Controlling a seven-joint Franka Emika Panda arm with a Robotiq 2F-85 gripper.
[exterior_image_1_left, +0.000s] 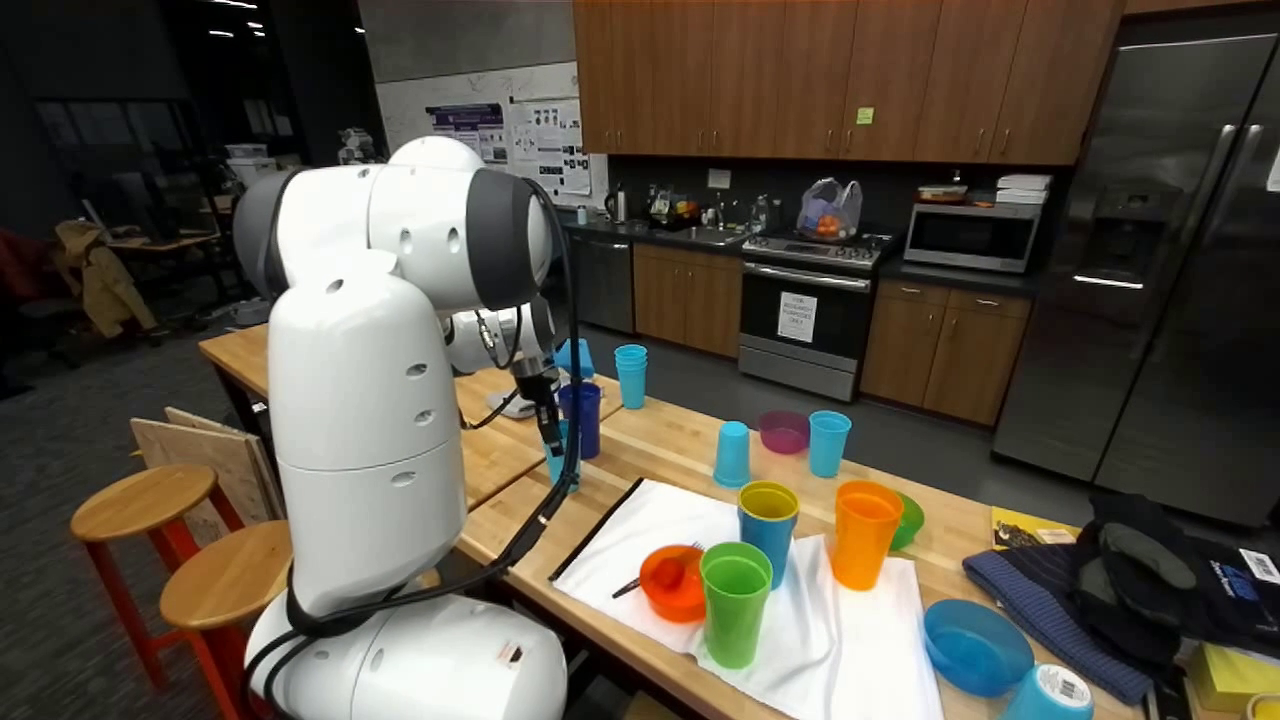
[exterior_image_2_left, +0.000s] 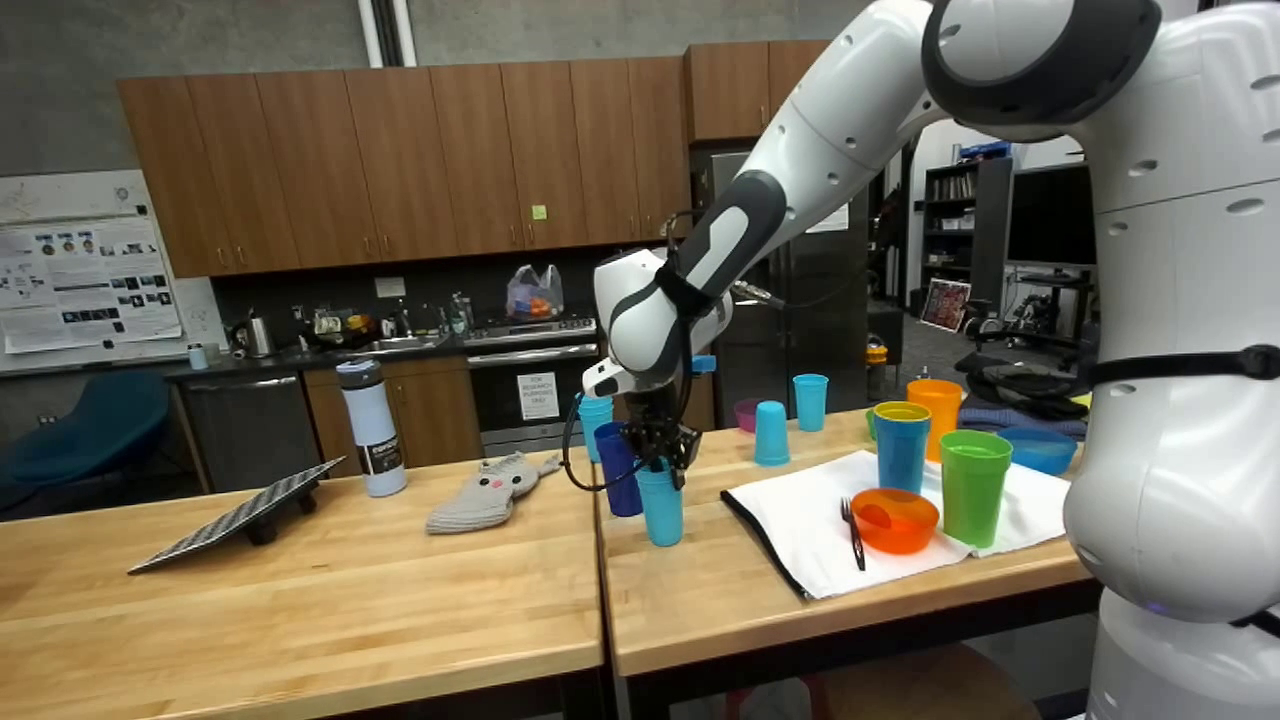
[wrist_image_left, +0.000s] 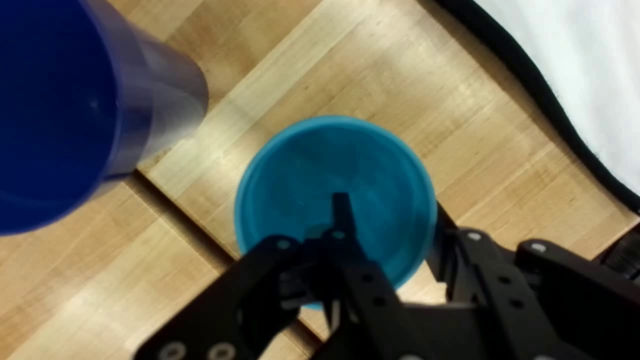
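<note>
A light blue cup (wrist_image_left: 300, 165) stands upright on the wooden table, seen from above in the wrist view. My gripper (wrist_image_left: 391, 205) is at its rim with the jaws spread apart. One finger (wrist_image_left: 342, 210) reaches inside the cup; the opposite finger lies just outside the rim, close to or touching it. Between them passes the cup's wall, with a visible gap on the inner side. In an exterior view the gripper (exterior_image_2_left: 665, 462) points down at the top of this cup (exterior_image_2_left: 663, 512). A dark blue cup (wrist_image_left: 55, 110) stands upright close beside it.
A white cloth (exterior_image_2_left: 805, 520) bears an orange bowl (exterior_image_2_left: 897, 520), a fork (exterior_image_2_left: 853, 535) and several cups, including a green one (exterior_image_1_left: 735, 605). Further light blue cups (exterior_image_1_left: 732, 455) stand behind. A grey plush toy (exterior_image_2_left: 485, 495) and a bottle (exterior_image_2_left: 373, 430) are on the adjoining table.
</note>
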